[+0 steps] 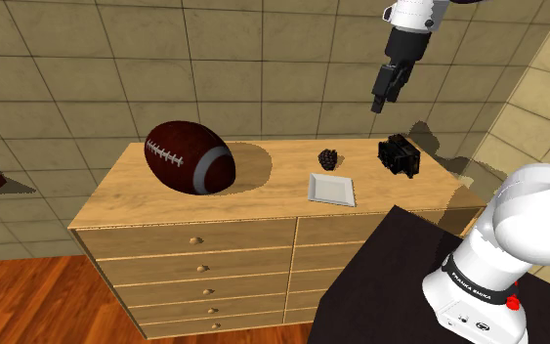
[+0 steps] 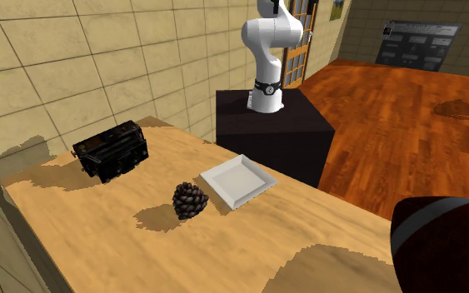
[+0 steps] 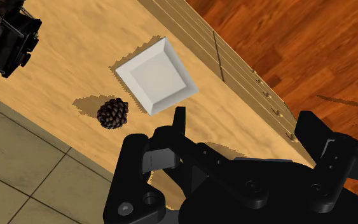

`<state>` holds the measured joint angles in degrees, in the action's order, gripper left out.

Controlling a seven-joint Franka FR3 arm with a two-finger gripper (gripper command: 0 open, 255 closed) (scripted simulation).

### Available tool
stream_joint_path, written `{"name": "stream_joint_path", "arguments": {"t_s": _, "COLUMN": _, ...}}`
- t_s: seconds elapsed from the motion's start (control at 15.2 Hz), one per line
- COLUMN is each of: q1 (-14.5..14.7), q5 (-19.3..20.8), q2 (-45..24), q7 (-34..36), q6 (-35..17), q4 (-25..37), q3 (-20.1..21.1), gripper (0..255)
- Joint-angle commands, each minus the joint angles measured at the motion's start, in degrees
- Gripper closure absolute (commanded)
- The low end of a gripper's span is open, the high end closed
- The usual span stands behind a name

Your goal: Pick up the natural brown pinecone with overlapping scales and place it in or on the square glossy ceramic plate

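**Ana:** What is closest in the shoulder view?

**Ben:** The black stand [image 1: 385,279] with the white arm [image 1: 517,220] on it. Right behind it is a wooden dresser [image 1: 194,239] with lots of drawers.

**Ana:** What sits on top?

**Ben:** First comes the white square plate [image 1: 331,188] [image 2: 238,181] [image 3: 158,79]. It has nothing on it. The dark brown pinecone [image 1: 329,157] [image 2: 190,200] [image 3: 112,113] is at the plate's 12 o'clock. It sits on the wood, near the plate but not touching it.

**Ana:** And around the pinecone?

**Ben:** A big brown football [image 1: 190,156] [image 2: 445,241] lies at its 9 o'clock, well apart. A black boxy thing [image 1: 398,156] [image 2: 112,151] [image 3: 2,38] stands at its 3 o'clock.

**Ana:** Where is the pincer?

**Ben:** The gripper [image 1: 382,98] [image 3: 244,124] hangs high in the air at about 1 o'clock from the pinecone, in front of the tiled wall [image 1: 263,59]. In the wrist view its two black fingers [image 3: 177,130] stand wide apart. Nothing is between them.
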<state>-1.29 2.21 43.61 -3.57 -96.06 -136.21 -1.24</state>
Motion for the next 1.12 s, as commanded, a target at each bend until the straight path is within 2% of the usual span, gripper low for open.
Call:
{"name": "stream_joint_path", "arguments": {"t_s": 0.0, "q1": 0.0, "q5": 0.0, "q2": 0.0, "q7": 0.0, "q6": 0.0, "q4": 0.0, "q3": 0.0, "gripper": 0}}
{"name": "stream_joint_path", "arguments": {"t_s": 0.59, "q1": -1.1, "q5": 4.1, "q2": -12.0, "q7": -13.1, "q6": -12.4, "q4": -1.7, "q3": -9.2, "gripper": 0}}
{"name": "stream_joint_path", "arguments": {"t_s": 1.06, "q1": -1.0, "q5": 4.1, "q2": -25.4, "q7": -23.7, "q6": -21.3, "q4": 1.7, "q3": -15.8, "gripper": 0}}
